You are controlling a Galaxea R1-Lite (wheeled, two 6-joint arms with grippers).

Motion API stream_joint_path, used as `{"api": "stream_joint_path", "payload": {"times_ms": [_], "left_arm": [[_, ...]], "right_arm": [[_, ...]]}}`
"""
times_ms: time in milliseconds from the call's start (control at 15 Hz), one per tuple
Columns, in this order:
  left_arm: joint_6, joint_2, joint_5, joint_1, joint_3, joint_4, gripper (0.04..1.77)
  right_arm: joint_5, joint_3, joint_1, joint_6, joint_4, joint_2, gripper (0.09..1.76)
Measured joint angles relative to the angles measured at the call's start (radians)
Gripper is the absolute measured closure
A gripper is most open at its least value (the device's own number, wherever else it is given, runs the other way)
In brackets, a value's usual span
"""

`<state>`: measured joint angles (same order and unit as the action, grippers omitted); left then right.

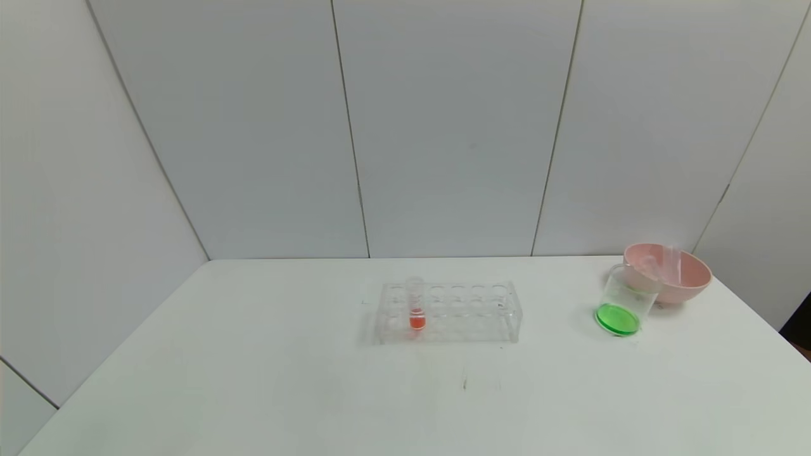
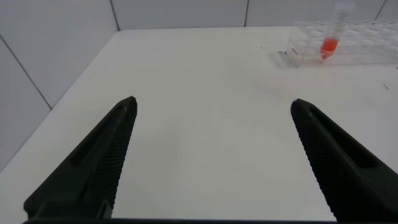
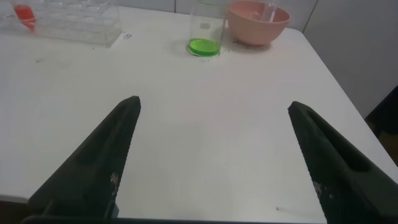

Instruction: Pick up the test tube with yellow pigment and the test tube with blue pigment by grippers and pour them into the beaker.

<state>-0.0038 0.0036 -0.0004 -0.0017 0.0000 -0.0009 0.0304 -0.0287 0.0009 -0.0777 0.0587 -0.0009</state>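
White table against grey wall panels. At centre, a clear rack holds one upright tube of orange-red liquid in a hole near its left end. To the far right stands the beaker, with a shallow layer of bright green liquid at its bottom, just in front of and beside a pink bowl. Two clear tubes rest inside the bowl; no yellow or blue liquid shows in them. Left end effector, released with fingers spread wide, hangs over bare table on the near left, well apart from the rack. Right end effector, likewise released and spread wide, hangs over bare table on the near right, well short of the beaker. Neither grasps anything.
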Motion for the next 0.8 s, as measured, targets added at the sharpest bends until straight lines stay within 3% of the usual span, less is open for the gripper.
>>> {"api": "stream_joint_path", "payload": {"times_ms": [800], "left_arm": [[0.0, 0.0, 0.0, 0.0, 0.0, 0.0, 0.05]], "right_arm": [[0.002, 0.008, 0.0, 0.002, -0.013, 0.0, 0.14]]}}
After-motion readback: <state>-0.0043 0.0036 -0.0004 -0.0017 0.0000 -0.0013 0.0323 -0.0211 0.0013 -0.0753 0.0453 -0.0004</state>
